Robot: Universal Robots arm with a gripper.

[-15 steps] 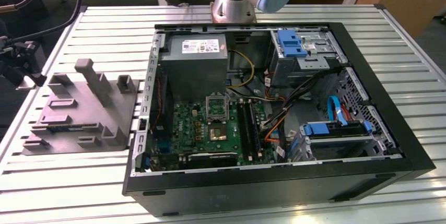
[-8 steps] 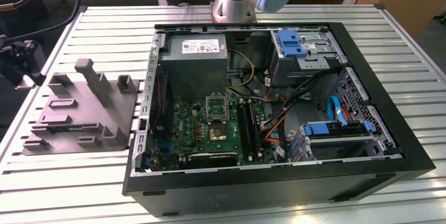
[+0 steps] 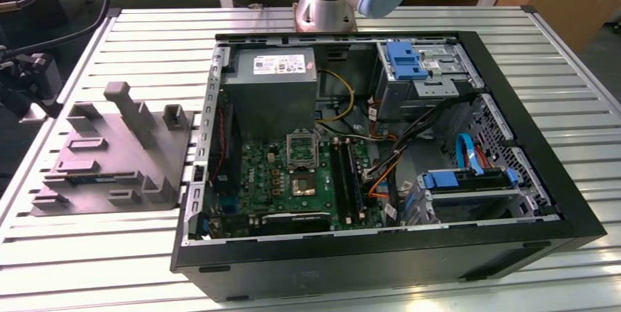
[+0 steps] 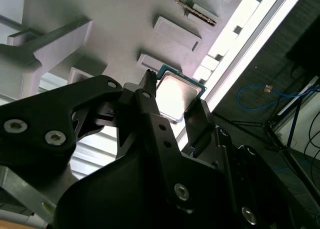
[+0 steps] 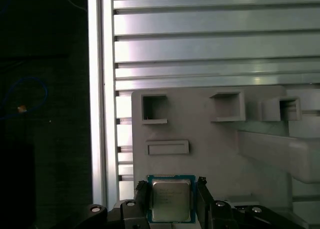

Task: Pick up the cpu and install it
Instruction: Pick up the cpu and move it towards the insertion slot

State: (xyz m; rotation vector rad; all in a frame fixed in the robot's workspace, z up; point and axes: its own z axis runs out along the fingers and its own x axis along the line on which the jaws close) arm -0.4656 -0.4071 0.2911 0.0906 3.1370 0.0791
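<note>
The cpu (image 5: pixel 171 200) (image 4: pixel 178 95) is a small square chip with a silvery top and a thin rim. It sits between my gripper's (image 5: pixel 172 188) (image 4: pixel 175 103) two black fingers (image 5: pixel 141 195), which press against its opposite edges in both wrist views. Behind it is the grey moulded tray (image 5: pixel 200 124) (image 4: pixel 100 9) (image 3: pixel 107 159), close to the tray's edge and a shallow rectangular recess (image 5: pixel 167 148). I cannot tell whether the chip still rests on the tray. In the exterior view the silver-framed socket (image 3: pixel 302 142) lies on the green motherboard inside the open computer case (image 3: pixel 543 181).
The tray stands on a slatted aluminium table (image 3: pixel 87 261) at the exterior view's left of the case. Long black memory sticks (image 3: pixel 345 174), loose cables (image 3: pixel 408 152), a power supply (image 3: pixel 272 79) and blue drive brackets (image 3: pixel 403 61) crowd the case. The table's edge (image 5: pixel 97 89) runs beside the tray.
</note>
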